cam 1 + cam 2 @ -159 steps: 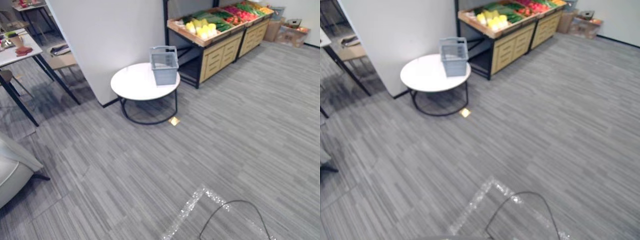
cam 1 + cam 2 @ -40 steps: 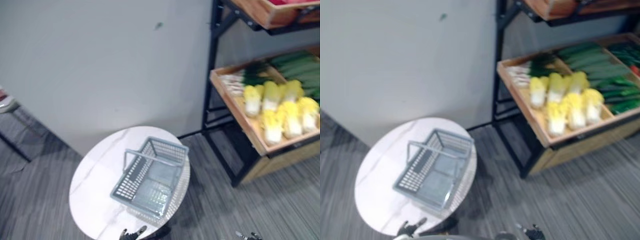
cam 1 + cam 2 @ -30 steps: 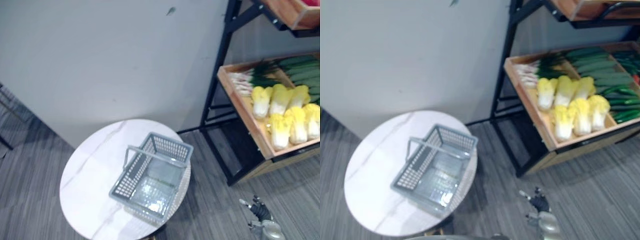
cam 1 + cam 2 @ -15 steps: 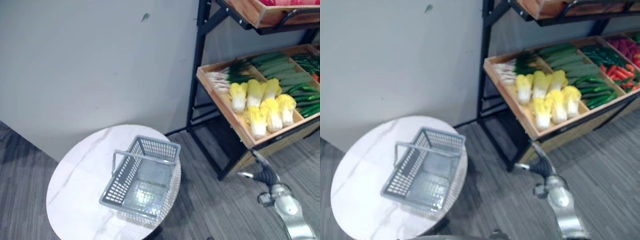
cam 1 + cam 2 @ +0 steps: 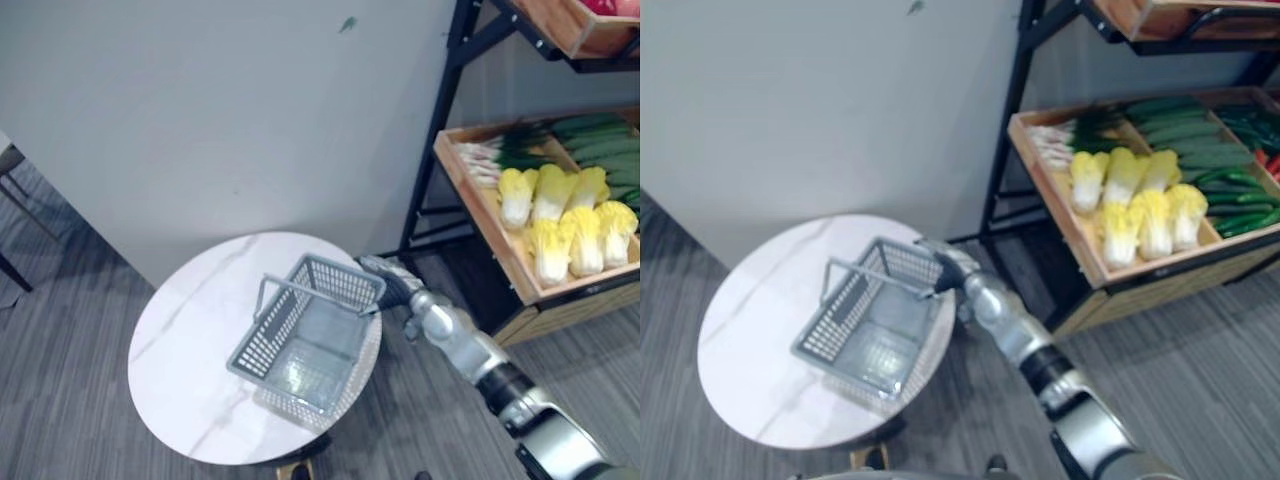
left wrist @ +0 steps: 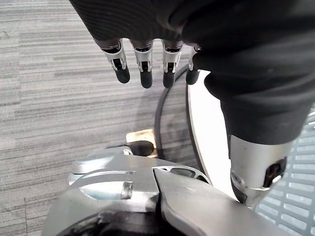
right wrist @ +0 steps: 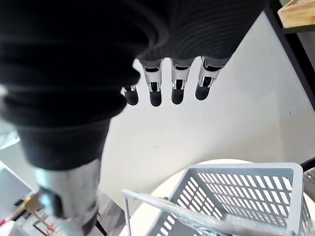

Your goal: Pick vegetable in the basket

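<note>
Grey striped carpet (image 5: 60, 330) covers the floor at the near edge. Left hand (image 6: 145, 64) hangs low over that carpet, beside the rim of the round white table (image 5: 190, 340); fingers straight, nothing in them, idle. On the table's right half sits the grey mesh basket (image 5: 265, 335), handle (image 5: 310, 290) raised across its top; no vegetable visible inside. Right hand (image 5: 390, 283) is extended from the lower right to the basket's far right corner, at the rim. Its wrist view shows the fingers straight and released over the mesh, grasping nothing; contact with the rim cannot be confirmed. Right of this hand and farther back, across a gap of bare floor, stands the wooden shelf crate (image 5: 480, 215). It holds a cluster of yellow-topped cabbages (image 5: 560, 220), with green onions (image 5: 495, 155) at its far left corner and cucumbers (image 5: 600, 135) farther right. The cabbages lie with long axes running roughly near to far, white stems toward the near lip, yellow leaves pointing away. Judgement: the right hand is clearly the nearer one; the cabbages lie right of and beyond it, well apart, so the pick calls for a swing right and outward, with the grasp closing across a cabbage's width. Plain grey wall (image 5: 200, 120) closes off the far side behind the table.
</note>
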